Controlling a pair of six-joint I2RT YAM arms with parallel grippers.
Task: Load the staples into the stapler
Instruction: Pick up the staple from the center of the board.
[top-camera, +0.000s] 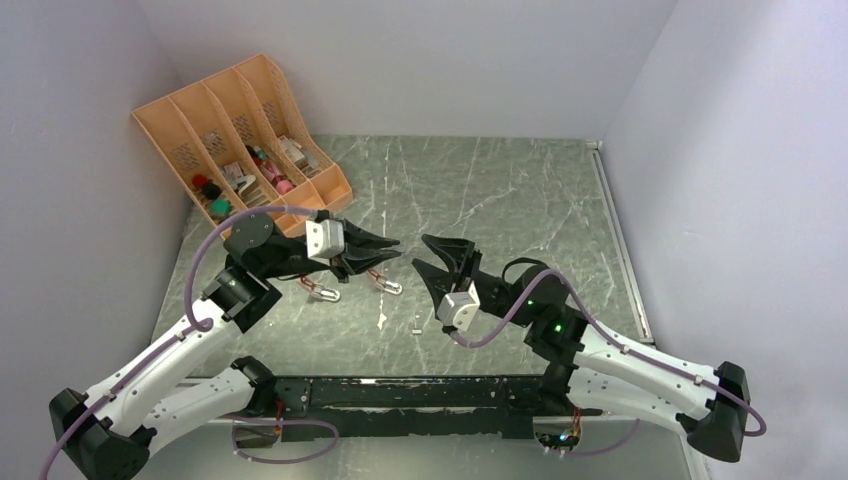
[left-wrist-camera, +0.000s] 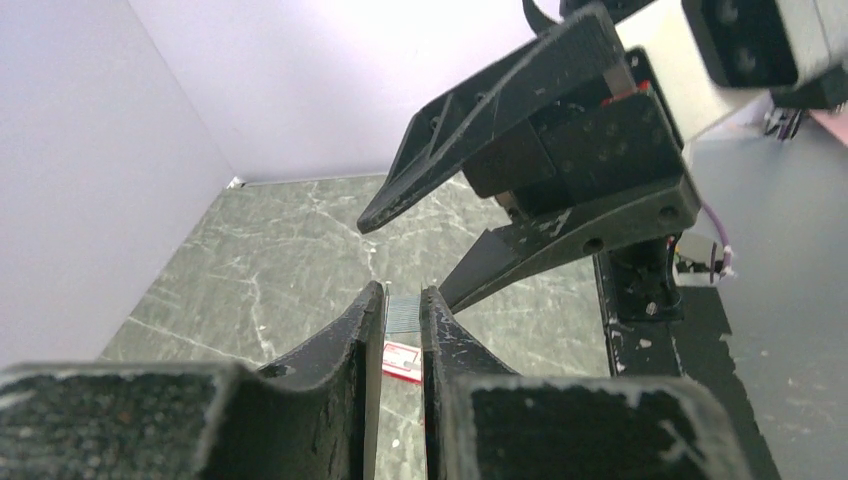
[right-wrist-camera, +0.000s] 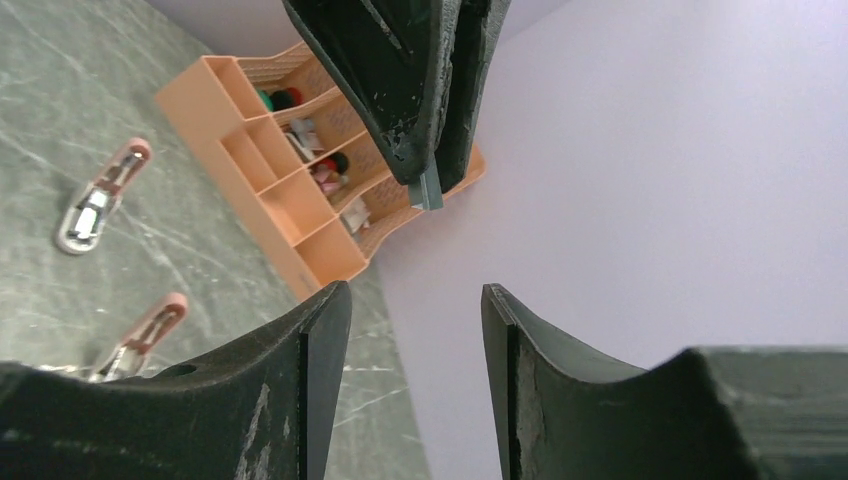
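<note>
Left wrist view shows the left gripper (left-wrist-camera: 403, 294) almost closed, its 2 fingers pinching a short silvery-grey strip of staples (left-wrist-camera: 403, 316) that sticks out between the tips. Under the fingers, a red-and-white staple box (left-wrist-camera: 400, 362) lies on the marble table (left-wrist-camera: 260, 270). The right gripper (left-wrist-camera: 400, 262) faces it with jaws parted about halfway and nothing between them, its lower tip near the strip but apart from it. From above, the 2 grippers point tip to tip over the middle of the table. A pink stapler (top-camera: 386, 284) lies on the table just below the left gripper, and a second stapler (top-camera: 322, 290) lies just left of it. An orange organizer (top-camera: 170, 130) stands at the back left.
</note>
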